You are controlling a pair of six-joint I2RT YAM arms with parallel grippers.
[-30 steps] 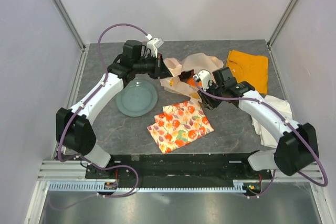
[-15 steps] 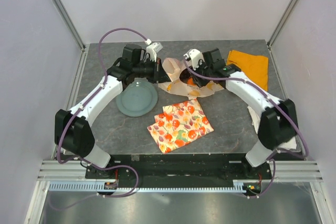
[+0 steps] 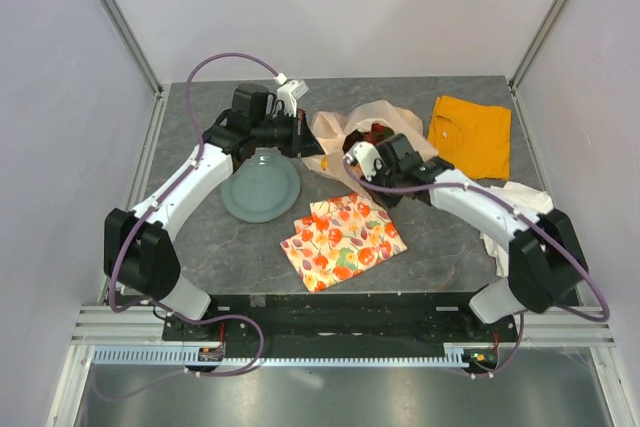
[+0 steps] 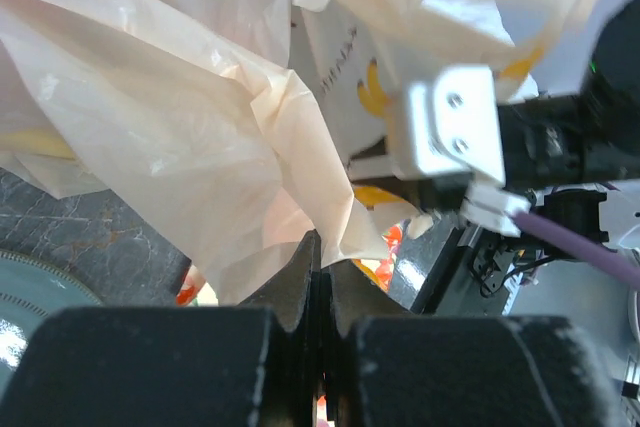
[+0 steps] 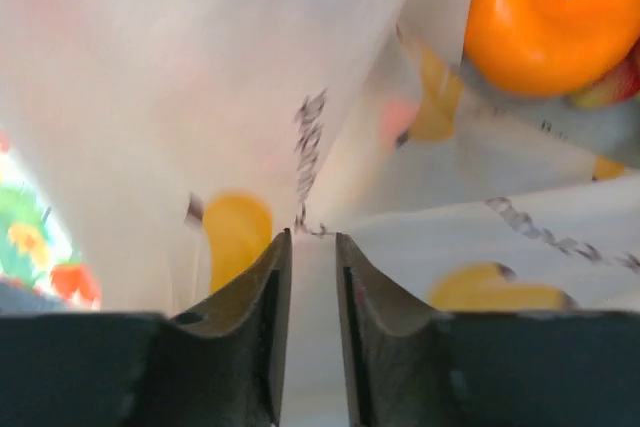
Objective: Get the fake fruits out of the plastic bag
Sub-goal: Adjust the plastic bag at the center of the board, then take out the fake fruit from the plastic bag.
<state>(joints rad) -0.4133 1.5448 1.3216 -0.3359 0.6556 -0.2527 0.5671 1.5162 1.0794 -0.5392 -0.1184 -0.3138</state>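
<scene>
The plastic bag (image 3: 340, 132) lies crumpled at the back middle of the table, its mouth held up. My left gripper (image 3: 300, 134) is shut on the bag's film (image 4: 200, 137) at its left edge, the jaws pressed together around a fold. My right gripper (image 3: 352, 159) is at the bag's near edge; its jaws stand open by a narrow gap (image 5: 312, 245) with pale bag film (image 5: 300, 67) in and beyond the gap. An orange fake fruit (image 5: 545, 12) lies uncovered in the open bag at the upper right. Dark red fruits (image 3: 377, 132) show in the bag's mouth.
A grey-green plate (image 3: 260, 187) sits under the left arm. A fruit-patterned cloth (image 3: 343, 240) lies in front of the bag. An orange cloth (image 3: 470, 132) lies at the back right, and a white cloth (image 3: 520, 212) sits under the right arm.
The right gripper swung over the bag and back to its near edge and its jaws narrowed. The left gripper kept hold of the bag in the same spot.
</scene>
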